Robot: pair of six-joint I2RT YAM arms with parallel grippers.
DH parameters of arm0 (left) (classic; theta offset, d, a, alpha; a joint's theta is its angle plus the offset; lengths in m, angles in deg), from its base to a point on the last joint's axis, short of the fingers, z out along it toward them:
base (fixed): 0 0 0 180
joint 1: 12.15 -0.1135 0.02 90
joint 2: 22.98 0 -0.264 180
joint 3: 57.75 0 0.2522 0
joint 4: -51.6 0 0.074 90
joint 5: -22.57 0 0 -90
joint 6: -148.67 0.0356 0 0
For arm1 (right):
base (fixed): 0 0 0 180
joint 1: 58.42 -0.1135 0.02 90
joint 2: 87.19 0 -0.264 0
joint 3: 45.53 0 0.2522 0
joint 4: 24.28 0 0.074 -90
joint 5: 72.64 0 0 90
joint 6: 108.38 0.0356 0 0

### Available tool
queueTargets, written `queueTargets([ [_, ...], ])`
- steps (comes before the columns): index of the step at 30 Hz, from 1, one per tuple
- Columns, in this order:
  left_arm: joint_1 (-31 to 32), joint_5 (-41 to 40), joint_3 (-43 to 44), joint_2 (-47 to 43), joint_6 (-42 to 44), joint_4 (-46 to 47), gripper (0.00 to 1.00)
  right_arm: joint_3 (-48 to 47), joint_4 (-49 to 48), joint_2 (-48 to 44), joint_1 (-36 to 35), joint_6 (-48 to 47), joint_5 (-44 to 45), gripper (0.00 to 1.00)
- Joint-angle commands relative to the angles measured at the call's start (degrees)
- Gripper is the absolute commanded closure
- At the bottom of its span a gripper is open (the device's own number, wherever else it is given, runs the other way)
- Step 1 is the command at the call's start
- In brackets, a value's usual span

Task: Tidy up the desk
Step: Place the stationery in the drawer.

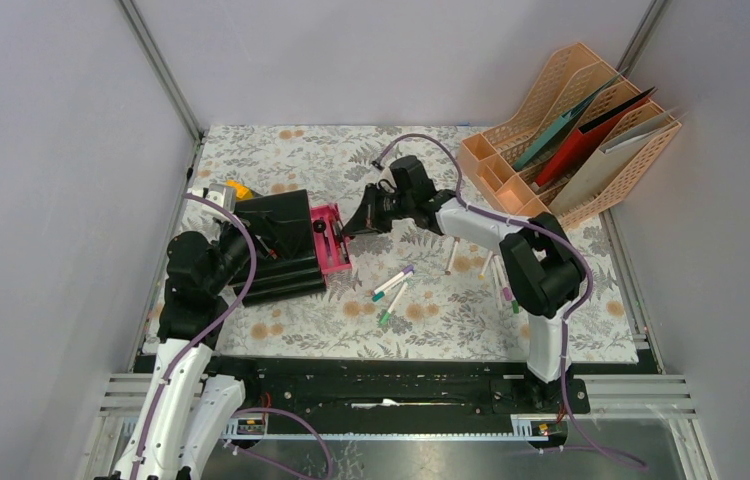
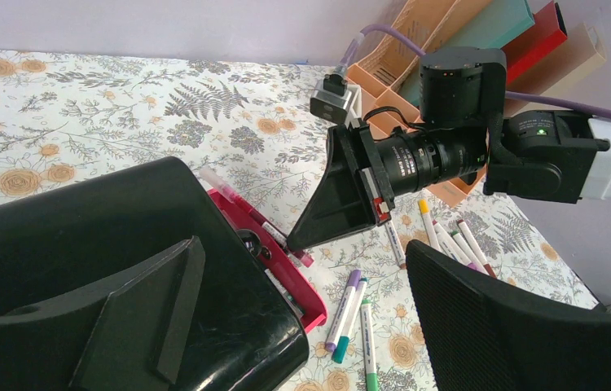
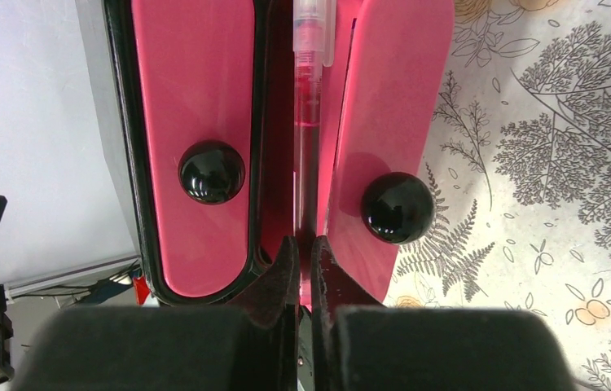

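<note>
The desk (image 1: pixel 301 150) has a pale cloth with ferns and flowers. On its left lies a black drawer unit with an open pink drawer (image 1: pixel 329 240). My right gripper (image 1: pixel 351 228) reaches into the drawer and is shut on a clear pink pen (image 3: pixel 306 122), fingertips (image 3: pixel 286 261) nearly together at the pen's near end. In the left wrist view the right gripper's tip (image 2: pixel 298 240) sits at the drawer (image 2: pixel 318 305). My left gripper (image 2: pixel 304 248) is open; one finger (image 2: pixel 123 309) hovers above the black top of the unit, the other (image 2: pixel 530 326) stands apart.
Several loose markers (image 1: pixel 391 285) lie right of the drawer unit, more (image 1: pixel 496 270) near the right arm's base. A peach file organizer (image 1: pixel 571 130) with folders stands at the back right. One black knob sits on the open pink drawer, another on a closed one.
</note>
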State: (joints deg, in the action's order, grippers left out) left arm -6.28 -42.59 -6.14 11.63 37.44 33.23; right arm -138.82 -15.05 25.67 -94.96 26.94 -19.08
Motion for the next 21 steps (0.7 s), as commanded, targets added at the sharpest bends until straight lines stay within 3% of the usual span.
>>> queueTargets([
  [1, -0.51, 0.54, -0.02, 0.19, -0.03, 2.62, 0.01, -1.01, 0.38, -0.69, -1.90, 0.66, 1.35, 0.98],
  [5, -0.58, 0.76, -0.02, 0.16, -0.10, 2.72, 0.01, -0.80, 0.64, -1.12, -2.39, -0.17, 2.28, 0.95],
  [13, -0.73, 0.95, -0.03, 0.08, -0.13, 2.82, 0.01, -2.35, 1.81, -1.04, -2.80, -2.28, 2.56, 0.72],
  [21, -0.77, 1.02, -0.03, -0.07, -0.12, 2.82, 0.01, -2.18, 1.55, -3.64, -2.76, -5.84, 1.98, 0.69],
])
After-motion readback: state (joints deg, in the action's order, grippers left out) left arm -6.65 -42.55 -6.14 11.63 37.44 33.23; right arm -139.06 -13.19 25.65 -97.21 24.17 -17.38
